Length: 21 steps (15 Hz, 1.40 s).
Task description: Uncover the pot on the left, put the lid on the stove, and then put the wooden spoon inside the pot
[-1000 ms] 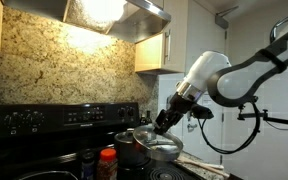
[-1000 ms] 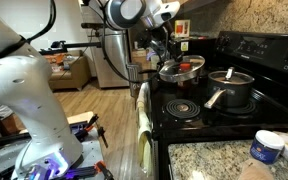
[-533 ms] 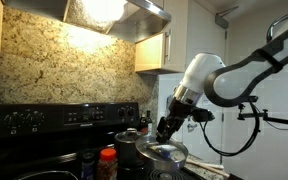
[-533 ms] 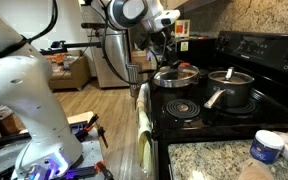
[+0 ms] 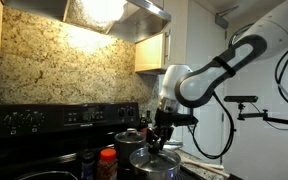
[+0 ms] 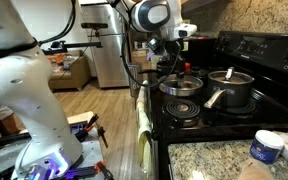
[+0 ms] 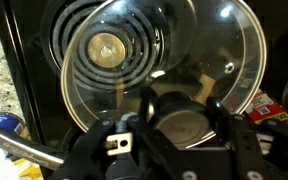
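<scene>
Jaws of the dark gripper [image 7: 179,112] are about half open around the central knob of the round, shallow-domed clear glass lid [image 7: 219,50]. Gripping at the middle keeps the lid level as it hangs low over a coil burner [image 7: 106,47] of the black kitchen stove [image 6: 216,118]; whether its rim touches the burner I cannot tell. In an exterior view the lid [image 5: 156,160] shows its shiny silver round rim. A red-capped bottle [image 5: 107,160] stands near the lid, and a dark grey pot with a knobbed lid [image 6: 229,90] is close by. The stove's front edge looks near, so room for setting down seems better inward.
</scene>
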Available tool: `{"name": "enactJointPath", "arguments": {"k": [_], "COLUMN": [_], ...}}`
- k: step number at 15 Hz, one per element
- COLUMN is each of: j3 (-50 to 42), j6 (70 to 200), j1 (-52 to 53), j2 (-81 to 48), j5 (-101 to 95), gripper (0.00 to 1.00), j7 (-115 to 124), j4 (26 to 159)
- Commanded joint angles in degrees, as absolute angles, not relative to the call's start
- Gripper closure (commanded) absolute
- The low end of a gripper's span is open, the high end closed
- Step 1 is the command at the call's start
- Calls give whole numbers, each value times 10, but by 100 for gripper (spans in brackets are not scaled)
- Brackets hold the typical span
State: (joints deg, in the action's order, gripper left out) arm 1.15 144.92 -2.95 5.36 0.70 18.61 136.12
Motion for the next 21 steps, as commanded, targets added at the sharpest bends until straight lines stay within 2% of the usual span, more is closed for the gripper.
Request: {"name": "enactJointPath", "arguments": {"k": [1,2,7,13,14,15,18,21], "j3": [3,0,-2,1,2,2,3,2], "j6": [1444,1485,1538,1665,1686,1703,1738,1752], "j1": [-22,-26,-24,-24,-27,-27,-31,-36], "j2": [31,48,55,46,43,42,37,45], "j5": [43,35,32,18,7,10,-4,-9], "gripper": [66,66,66,66,16,15,0,0], "j7": [182,187,194,190,199,200,206,209], "j4": [1317,1372,1444,1502,1509,1515,1525,1534]}}
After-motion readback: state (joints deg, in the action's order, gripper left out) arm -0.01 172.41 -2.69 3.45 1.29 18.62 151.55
